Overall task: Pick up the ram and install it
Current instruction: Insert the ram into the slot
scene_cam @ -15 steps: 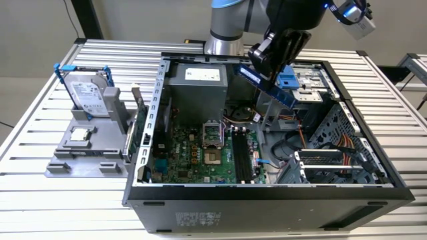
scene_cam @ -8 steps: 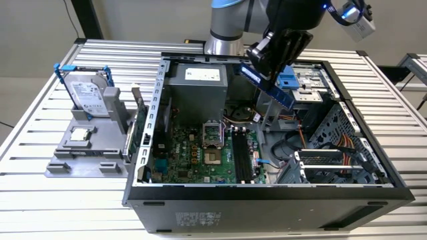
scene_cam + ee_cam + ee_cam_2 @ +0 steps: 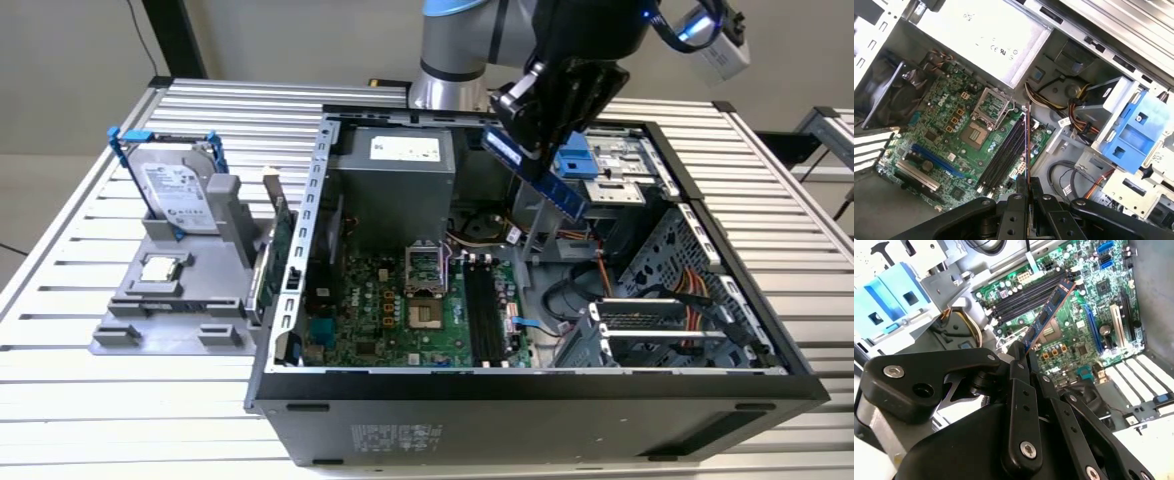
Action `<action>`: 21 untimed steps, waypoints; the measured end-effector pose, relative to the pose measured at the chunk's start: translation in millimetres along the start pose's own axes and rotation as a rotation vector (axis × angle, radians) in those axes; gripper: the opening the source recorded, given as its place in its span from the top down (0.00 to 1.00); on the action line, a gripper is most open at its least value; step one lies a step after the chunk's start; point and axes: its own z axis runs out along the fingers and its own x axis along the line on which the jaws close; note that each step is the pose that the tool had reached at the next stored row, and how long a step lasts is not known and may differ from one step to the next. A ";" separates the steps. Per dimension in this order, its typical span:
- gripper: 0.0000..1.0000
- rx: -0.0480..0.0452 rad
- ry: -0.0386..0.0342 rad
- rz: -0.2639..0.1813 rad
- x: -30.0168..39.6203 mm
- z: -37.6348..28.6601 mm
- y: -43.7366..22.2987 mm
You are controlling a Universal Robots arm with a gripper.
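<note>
Standing on the grey fixture (image 3: 134, 315) at the exterior view's left are one hard drive (image 3: 174, 190) and one processor chip (image 3: 160, 268). Further right, over the open computer case (image 3: 534, 395), the gripper (image 3: 1019, 354) clenches its jaws on the one ram (image 3: 1049, 315), tilted above the motherboard's memory slots (image 3: 483, 310), with one blue drive bracket (image 3: 577, 160) just right.

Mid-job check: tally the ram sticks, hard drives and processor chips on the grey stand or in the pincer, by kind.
ram stick: 1, held in the pincer above the open case
hard drive: 1, upright on the grey stand
processor chip: 1, flat on the grey stand
Total: 3
</note>
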 end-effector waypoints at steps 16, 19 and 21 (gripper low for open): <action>1.00 -0.0007 -0.0029 0.124 0.0 0.0 0.0; 1.00 -0.0007 -0.0034 0.147 0.0 0.0 0.0; 1.00 -0.0008 -0.0038 0.160 0.0 0.0 0.0</action>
